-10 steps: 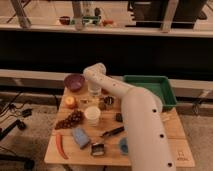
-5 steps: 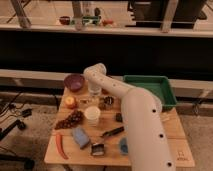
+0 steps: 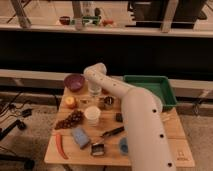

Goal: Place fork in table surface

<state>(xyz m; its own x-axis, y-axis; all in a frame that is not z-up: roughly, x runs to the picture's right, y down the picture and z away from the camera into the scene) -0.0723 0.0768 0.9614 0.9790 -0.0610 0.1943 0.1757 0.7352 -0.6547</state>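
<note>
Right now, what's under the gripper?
Wooden table surface, an apple and cups show around the gripper, which hangs between the purple bowl and metal cup. The gripper itself covers whatever lies directly beneath.

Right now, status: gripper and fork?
Gripper low at far side of table surface, by purple bowl. Fork too small to make out. Metal cup, white cup nearby.

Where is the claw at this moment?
In the camera view, the claw hangs over the far end of the table, left of picture centre, between the purple bowl and the green tray, behind the small metal cup.
</note>
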